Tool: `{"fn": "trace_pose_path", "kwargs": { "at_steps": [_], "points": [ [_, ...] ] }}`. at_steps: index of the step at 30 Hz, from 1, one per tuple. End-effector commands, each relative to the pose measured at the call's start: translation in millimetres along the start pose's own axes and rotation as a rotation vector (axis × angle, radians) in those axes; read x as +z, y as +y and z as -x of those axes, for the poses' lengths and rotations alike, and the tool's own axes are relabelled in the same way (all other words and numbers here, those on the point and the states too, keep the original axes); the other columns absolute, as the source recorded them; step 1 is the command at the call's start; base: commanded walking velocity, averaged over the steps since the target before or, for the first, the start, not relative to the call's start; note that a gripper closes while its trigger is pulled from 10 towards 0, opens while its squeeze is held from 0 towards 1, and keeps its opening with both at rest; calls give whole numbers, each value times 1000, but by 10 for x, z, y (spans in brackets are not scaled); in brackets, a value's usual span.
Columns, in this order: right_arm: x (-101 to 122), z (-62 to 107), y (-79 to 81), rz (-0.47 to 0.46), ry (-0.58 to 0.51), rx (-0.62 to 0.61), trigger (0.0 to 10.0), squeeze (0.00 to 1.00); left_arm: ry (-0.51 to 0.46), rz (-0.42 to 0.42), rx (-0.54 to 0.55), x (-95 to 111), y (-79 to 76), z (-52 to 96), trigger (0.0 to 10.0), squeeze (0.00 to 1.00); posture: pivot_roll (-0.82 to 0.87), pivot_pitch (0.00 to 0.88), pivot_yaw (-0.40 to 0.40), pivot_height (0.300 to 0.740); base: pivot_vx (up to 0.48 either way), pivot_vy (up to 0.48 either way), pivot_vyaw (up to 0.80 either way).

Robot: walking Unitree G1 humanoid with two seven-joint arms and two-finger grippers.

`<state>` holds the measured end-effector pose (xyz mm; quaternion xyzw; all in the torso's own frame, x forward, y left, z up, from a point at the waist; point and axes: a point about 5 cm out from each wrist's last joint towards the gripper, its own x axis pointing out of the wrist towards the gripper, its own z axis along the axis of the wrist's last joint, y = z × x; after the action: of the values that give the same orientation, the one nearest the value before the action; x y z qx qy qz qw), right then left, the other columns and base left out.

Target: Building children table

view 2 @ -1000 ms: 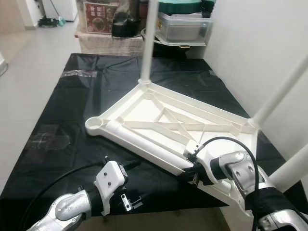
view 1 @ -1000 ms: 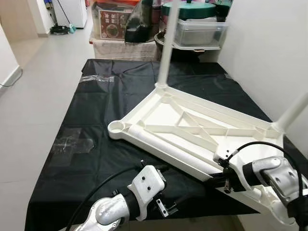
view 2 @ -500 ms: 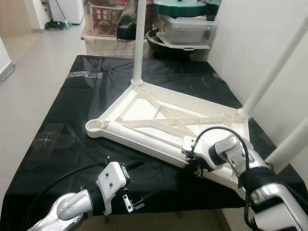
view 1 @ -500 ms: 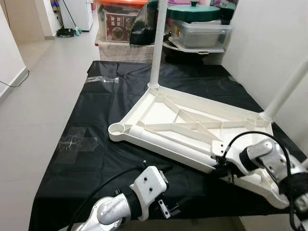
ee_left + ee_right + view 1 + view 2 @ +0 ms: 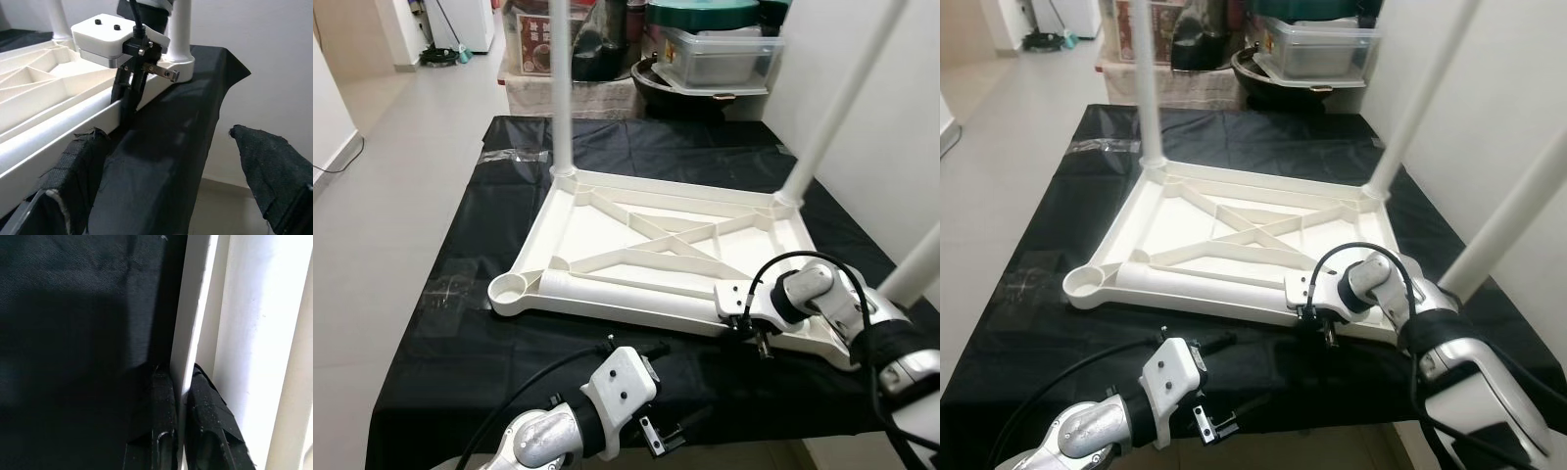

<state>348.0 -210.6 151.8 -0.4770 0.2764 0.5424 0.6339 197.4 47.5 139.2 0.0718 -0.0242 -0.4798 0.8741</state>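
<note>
1. While the white tabletop [image 5: 656, 259] lies upside down on the black cloth [image 5: 460, 323] covering the desk, three white legs stand up from its corners: far-left leg [image 5: 561, 88], far-right leg [image 5: 837, 103], near-right leg [image 5: 911, 274].
2. Fourth corner, near-left, has an open round socket [image 5: 512, 288] with no leg in it.
3. Right gripper [image 5: 178, 423] is at the tabletop's near edge, close to the near-right corner. Fingers [image 5: 164, 431] clenched on the thin white rim [image 5: 188, 333], one finger on each side.
4. Left wrist view shows the same grasp from the side: right gripper [image 5: 128, 98] reaching down onto the rim where it meets the cloth.
5. Left gripper [image 5: 658, 438] hovers low over the cloth at the desk's near edge, apart from the tabletop. Fingers [image 5: 73, 166] spread wide, holding nothing.
6. Beyond the desk's far end: clear storage bin [image 5: 724, 61] with a green lid [image 5: 710, 18] stacked on it, plus a printed box [image 5: 530, 44] on a cloth-covered stand.
</note>
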Motion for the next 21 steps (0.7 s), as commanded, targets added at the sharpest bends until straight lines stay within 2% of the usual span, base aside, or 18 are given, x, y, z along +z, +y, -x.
{"fn": "trace_pose_path", "kwargs": {
  "at_steps": [1,8,14,21],
  "points": [
    [164,47,-106,141,-6,-41,0,0,0,3,-4,17,-44,-2,10000,0,169,53,-126,740,0,0,0],
    [74,126,-135,203,77,0,0,0,2,15,3,25,-71,19,10000,0,163,63,-134,740,0,0,0],
    [75,149,-159,225,76,0,0,0,4,19,5,22,-78,30,10000,0,162,61,-132,740,0,0,0],
    [9,169,-151,266,139,14,0,0,6,22,7,19,-80,31,10000,0,161,56,-133,740,0,0,0]
  ]
}}
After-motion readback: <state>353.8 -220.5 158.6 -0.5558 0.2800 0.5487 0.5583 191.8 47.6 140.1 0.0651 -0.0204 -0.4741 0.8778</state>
